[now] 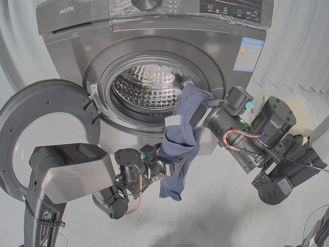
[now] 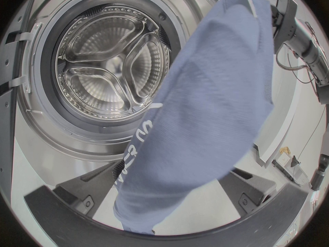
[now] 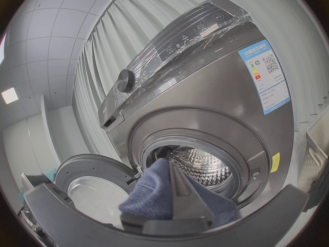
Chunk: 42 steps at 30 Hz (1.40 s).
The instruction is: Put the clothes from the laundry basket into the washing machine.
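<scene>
Pinches navy shirt (image 1: 181, 134) tight in right gripper (image 3: 171, 196) at washing machine (image 1: 154, 45) mouth, left gripper (image 2: 171, 184) wide open around dangling hem.

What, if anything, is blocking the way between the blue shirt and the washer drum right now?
Nothing visible. The door is swung wide open to the robot's left, and the drum looks empty. The blue shirt, pinched in the right gripper, hangs just in front of the opening's right rim, its tail hanging down by the left gripper.

Place: looked like a lab test bay.
Surround: pale curtains (image 3: 99, 69) hung behind the washing machine (image 1: 68, 55).
Ceiling: grid panels (image 3: 44, 35) held a light (image 3: 9, 95).
</scene>
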Available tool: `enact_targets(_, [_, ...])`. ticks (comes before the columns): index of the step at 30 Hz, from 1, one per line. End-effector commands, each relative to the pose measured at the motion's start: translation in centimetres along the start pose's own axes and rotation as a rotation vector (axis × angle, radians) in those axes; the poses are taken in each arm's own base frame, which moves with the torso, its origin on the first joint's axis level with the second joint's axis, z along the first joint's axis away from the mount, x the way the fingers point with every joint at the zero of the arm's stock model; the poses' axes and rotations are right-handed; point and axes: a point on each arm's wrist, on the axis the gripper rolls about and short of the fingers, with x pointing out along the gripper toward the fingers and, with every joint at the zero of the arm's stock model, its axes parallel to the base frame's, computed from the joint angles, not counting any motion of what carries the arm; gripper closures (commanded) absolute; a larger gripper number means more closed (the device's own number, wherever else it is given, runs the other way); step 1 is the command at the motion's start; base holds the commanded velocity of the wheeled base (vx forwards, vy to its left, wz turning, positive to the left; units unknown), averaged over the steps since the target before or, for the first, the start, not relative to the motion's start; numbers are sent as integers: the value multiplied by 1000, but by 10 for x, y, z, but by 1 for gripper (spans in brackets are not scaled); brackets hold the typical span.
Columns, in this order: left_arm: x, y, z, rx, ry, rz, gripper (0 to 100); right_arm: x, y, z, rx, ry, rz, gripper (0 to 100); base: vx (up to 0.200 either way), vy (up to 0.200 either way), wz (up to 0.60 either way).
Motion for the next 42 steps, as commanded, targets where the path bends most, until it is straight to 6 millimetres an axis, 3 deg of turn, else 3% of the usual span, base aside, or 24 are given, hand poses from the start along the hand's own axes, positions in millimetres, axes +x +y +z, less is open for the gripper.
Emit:
enact_targets(1, [-11,-16,12,0,0,-43,0,3,-1,-3,-2,1,-7,100,0,0,0])
enact_targets(13, [-25,-48,51,-11,-83,-141,0,11,-9,-13,-5,9,-29,100,0,0,0])
enact_targets(20, [-24,-56,40,-10,-55,-156,0,12,-8,-13,-4,8,-27,100,0,0,0])
enact_targets(23, [-16,-56,27,1,-37,-114,0,12,-8,-12,-4,6,-28,100,0,0,0])
enact_targets(36, [-21,-51,18,67,3,-23,0,15,-7,-11,-1,-8,-36,100,0,0,0])
enact_targets(42, [-5,-50,15,65,-34,-22,0,14,-5,-13,1,-3,-35,100,0,0,0])
